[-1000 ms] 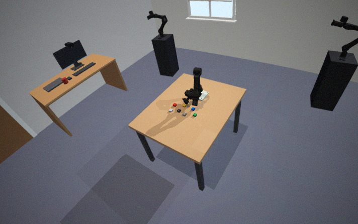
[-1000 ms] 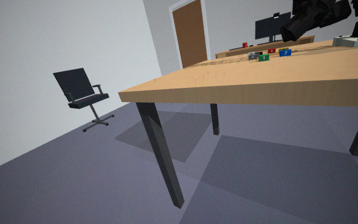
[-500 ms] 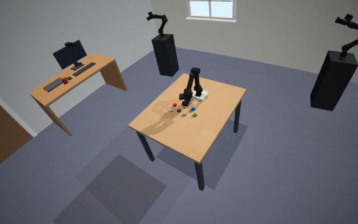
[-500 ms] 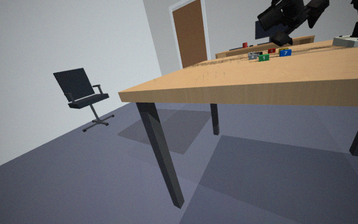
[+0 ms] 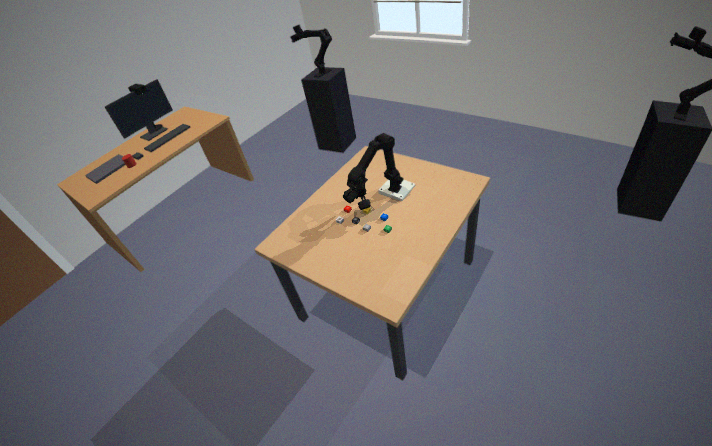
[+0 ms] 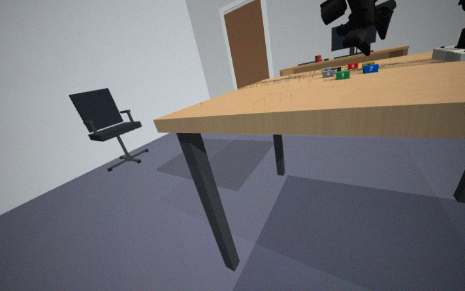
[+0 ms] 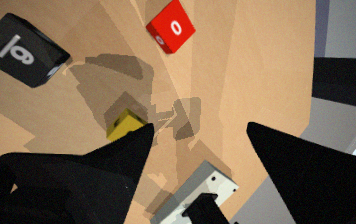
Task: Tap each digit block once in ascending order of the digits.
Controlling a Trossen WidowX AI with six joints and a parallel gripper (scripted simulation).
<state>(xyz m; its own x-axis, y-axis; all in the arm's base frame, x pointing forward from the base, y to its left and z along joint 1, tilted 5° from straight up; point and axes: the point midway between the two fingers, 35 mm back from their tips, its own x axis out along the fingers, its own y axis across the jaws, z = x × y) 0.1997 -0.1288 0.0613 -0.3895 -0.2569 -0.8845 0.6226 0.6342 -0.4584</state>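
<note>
My gripper (image 5: 362, 203) (image 6: 364, 47) (image 7: 199, 127) is open and empty, hanging a little above the table over the far side of the block cluster. In the wrist view a red block marked 0 (image 7: 171, 26) (image 5: 347, 208) (image 6: 352, 65) lies ahead of the fingers, a yellow block (image 7: 124, 124) (image 5: 367, 209) (image 6: 368, 63) peeks out beside the left finger, and a black block (image 7: 29, 49) (image 5: 355, 220) lies at the upper left. A blue block marked 7 (image 5: 384, 216) (image 6: 370, 68), a green block marked 1 (image 5: 387, 228) (image 6: 342, 74) and grey blocks (image 5: 366, 227) (image 6: 328, 72) (image 5: 339, 220) lie nearby.
The arm's white base plate (image 5: 396, 189) (image 7: 200, 192) (image 6: 447, 53) sits at the table's far side. The wooden table (image 5: 367, 267) (image 6: 308, 116) has open top toward the front. A desk with a monitor (image 5: 139, 107), two pedestals with arms (image 5: 328, 107) and a chair (image 6: 102, 119) stand away.
</note>
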